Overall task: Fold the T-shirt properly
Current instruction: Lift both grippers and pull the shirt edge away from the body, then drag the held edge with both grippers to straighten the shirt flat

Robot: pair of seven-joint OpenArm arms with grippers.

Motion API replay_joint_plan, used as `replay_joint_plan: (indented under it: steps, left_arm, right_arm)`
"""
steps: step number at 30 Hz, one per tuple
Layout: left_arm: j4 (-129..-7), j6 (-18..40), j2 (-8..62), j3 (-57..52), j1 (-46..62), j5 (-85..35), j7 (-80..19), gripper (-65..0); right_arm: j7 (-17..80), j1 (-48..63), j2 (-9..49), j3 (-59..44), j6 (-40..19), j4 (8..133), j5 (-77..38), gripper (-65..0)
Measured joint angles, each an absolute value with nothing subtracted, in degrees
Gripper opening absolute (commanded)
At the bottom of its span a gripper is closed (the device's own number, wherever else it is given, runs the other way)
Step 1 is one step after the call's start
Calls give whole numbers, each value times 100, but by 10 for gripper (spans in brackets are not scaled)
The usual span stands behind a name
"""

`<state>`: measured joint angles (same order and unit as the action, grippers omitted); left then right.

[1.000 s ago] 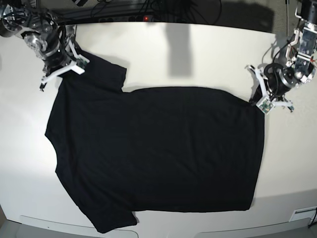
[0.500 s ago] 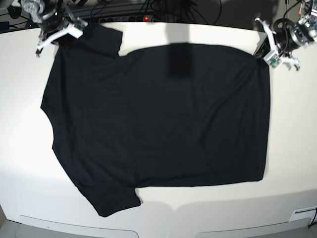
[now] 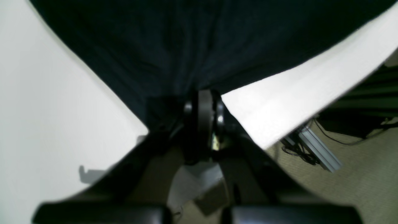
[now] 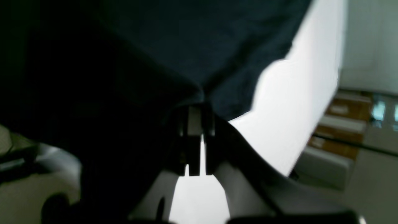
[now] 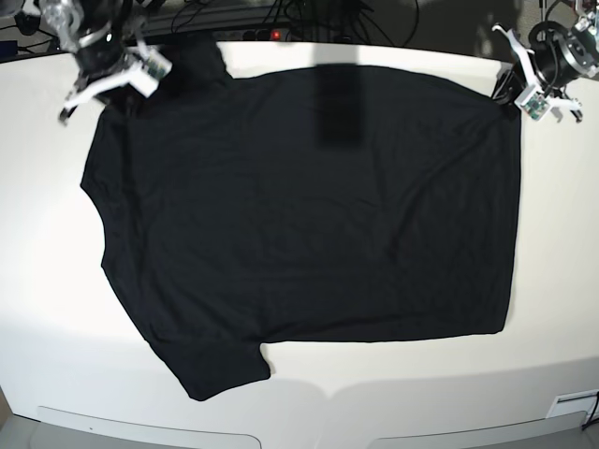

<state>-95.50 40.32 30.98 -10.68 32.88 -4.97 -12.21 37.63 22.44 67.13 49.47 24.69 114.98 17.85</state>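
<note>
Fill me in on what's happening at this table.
Two robot arms are handling a black T-shirt spread out with its far edge lifted off the white table, plain side up. The right gripper is shut on the cloth near a sleeve at the far edge; the left gripper is shut on the far hem corner. No fold made yet.

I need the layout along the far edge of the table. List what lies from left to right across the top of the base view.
Right hand → T-shirt → left hand. Each hand is shut on a far corner of the shirt, which is spread between them with its far edge held up off the table.
</note>
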Motion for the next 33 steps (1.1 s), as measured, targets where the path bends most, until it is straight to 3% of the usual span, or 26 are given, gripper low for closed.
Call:
replay_joint_plan:
  steps: [5,11,17,33]
  left_arm:
    - [-9550,3284,3094,-1061,2849,-504,-1208,-650]
    - [-9550,3295,3063,-1079,2268,-502,-1223,-650]
    - [-9203,3319,3006,-1052,1776,-508,-1223,-650]
    - [-7428,3295,3006,-178,548,-392,-1203,-650]
  right_arm:
    - [3481,2255,6600,4115,2178,11496,1013,-650]
    - [2895,1984,5966,3380,1168,11251,73,-650]
    - [2790,1293,5419,3345,792,10571,-517,-650]
    - [2567,95,5179,3347,-89,9548,-1417,-650]
